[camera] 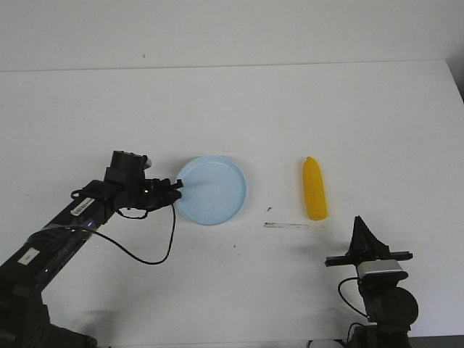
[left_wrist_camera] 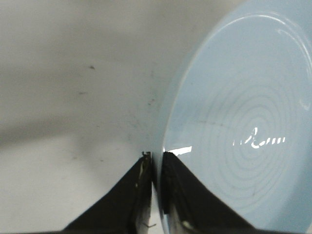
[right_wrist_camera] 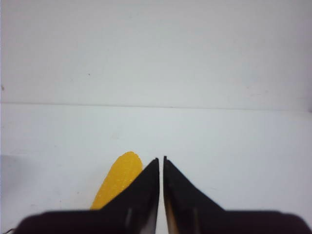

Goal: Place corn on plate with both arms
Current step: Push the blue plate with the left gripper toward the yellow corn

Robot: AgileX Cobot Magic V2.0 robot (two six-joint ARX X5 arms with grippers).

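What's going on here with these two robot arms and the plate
The left gripper is pinched on the rim of the pale blue plate, which is held above the white table with nothing on it. The yellow corn lies on the table to the plate's right, untouched. The right gripper is shut and empty, held near the front edge just short of the corn. So the corn has not yet been picked up.

A white tabletop (camera: 232, 109) is filling the front view, meeting a plain white wall (camera: 217, 32) along its 12 o'clock edge, while soft light is casting faint shadows at 6 o'clock.
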